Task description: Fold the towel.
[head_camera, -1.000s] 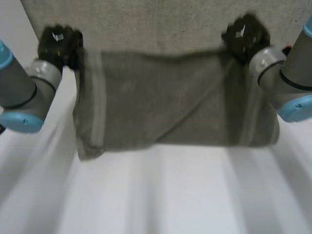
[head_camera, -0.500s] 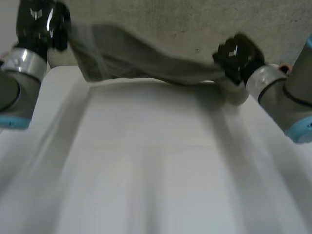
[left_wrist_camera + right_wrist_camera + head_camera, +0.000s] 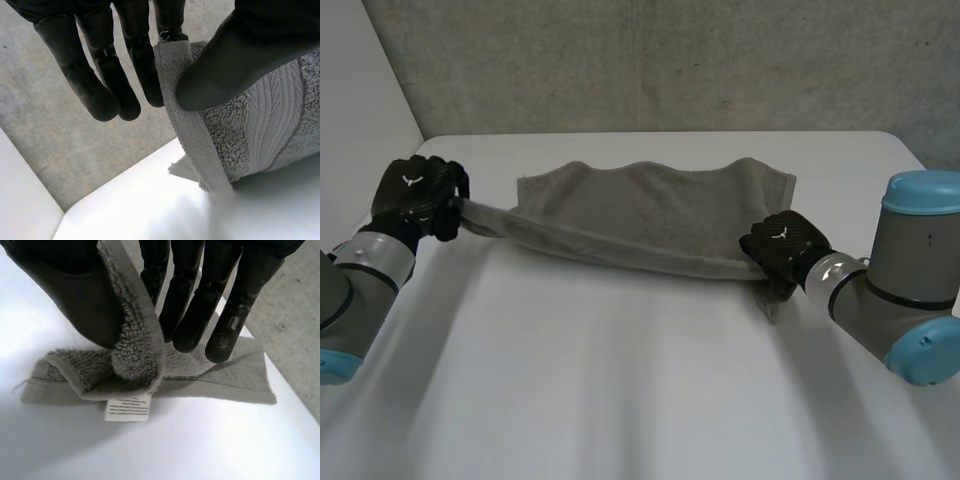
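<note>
Pinching towel (image 3: 650, 200) ends: left hand (image 3: 415, 195), right hand (image 3: 782, 245), both clamped | long axis left-right | far edge on table (image 3: 620, 400)

Robot test lab, plain white table (image 3: 650, 400), rough grey concrete wall (image 3: 670, 60) behind

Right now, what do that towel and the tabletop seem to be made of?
The towel looks like grey cotton terry, matte: looped pile with a flat ribbed band. The tabletop is smooth white with a faint sheen, perhaps laminate or plastic; I cannot tell which.
</note>
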`<state>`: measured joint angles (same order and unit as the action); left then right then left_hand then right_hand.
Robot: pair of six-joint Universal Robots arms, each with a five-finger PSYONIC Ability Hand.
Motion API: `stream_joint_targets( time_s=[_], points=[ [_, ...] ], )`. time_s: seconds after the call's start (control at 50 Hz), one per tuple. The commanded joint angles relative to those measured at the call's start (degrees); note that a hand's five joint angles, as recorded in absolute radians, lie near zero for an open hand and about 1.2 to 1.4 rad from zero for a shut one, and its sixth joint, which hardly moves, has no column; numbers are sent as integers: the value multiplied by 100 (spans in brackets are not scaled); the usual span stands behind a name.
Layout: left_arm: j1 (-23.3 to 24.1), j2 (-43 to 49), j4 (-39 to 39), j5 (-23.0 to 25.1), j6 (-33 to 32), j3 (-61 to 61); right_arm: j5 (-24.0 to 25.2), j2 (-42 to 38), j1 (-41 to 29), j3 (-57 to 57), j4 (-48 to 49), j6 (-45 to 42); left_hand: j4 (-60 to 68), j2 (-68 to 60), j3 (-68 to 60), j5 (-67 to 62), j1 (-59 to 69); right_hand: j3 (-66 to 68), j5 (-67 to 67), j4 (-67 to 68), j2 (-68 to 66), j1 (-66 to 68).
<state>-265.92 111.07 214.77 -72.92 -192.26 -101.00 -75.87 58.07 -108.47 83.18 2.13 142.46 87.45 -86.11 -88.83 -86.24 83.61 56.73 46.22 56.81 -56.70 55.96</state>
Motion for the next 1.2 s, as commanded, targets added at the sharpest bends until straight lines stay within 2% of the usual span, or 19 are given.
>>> stream_joint_targets(
  time_s=[0.02,0.18,0.34,0.6,0.88,1.1,1.2],
  points=[
    [-56,-33,-5,-38,5,1,-173,99,124,260,-11,949,-745,611,883,1624,-361,-1565,-1514,-1574,1562,-1488],
    [-82,-50,65,-91,14,63,-331,248,221,497,59,1477,-745,611,883,1624,-361,-1805,-1754,-1813,1802,-1728],
    [-355,-244,39,-310,66,107,-367,257,221,498,60,2013,-745,611,883,1624,-361,-1687,-1636,-1695,1684,-1610],
    [-294,-296,-5,-284,84,10,-366,222,186,383,-2,3112,-745,611,883,1624,-361,-1988,-1937,-1997,1985,-1911],
    [-346,-332,4,-284,84,19,-323,117,142,462,7,3464,-745,611,883,1624,-361,-3268,-3217,-3276,3265,-3191],
    [-329,-323,4,-275,84,10,-375,-200,133,383,227,3702,-745,611,883,1624,-361,-2797,-2746,-2806,2794,-2720],
    [-337,-323,4,-275,84,10,-612,-428,124,173,297,3710,-745,611,883,1624,-361,-2461,-2410,-2469,2458,-2384]
  ],
)
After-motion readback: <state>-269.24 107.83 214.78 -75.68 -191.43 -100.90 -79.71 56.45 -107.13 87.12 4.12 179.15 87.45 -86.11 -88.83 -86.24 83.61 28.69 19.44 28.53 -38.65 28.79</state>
